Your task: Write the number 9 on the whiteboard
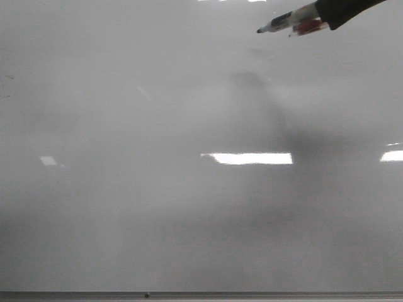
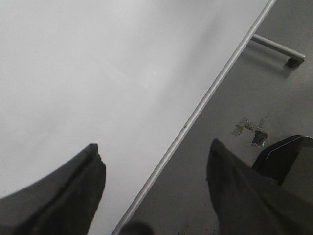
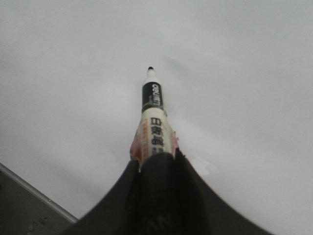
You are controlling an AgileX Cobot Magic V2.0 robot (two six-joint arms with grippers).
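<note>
Right tool (image 3: 155, 164) clamped closed, left tool (image 2: 156, 169) spread wide apart.

The whiteboard (image 1: 126, 207) is glossy pale grey with bright white rectangular reflections and a thin grey frame. The marker (image 3: 152, 122) has a black tip, a black band with white lettering, and a white barrel with black characters and what looks like red-orange print. Both claws are black.

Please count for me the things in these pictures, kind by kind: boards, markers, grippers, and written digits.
Whiteboard: 1
Marker: 1, held in the right gripper
Grippers: 2, counting the left gripper, which is open and holds nothing
Written digits: 0, no number 9 shows on the board
Total: 4
</note>
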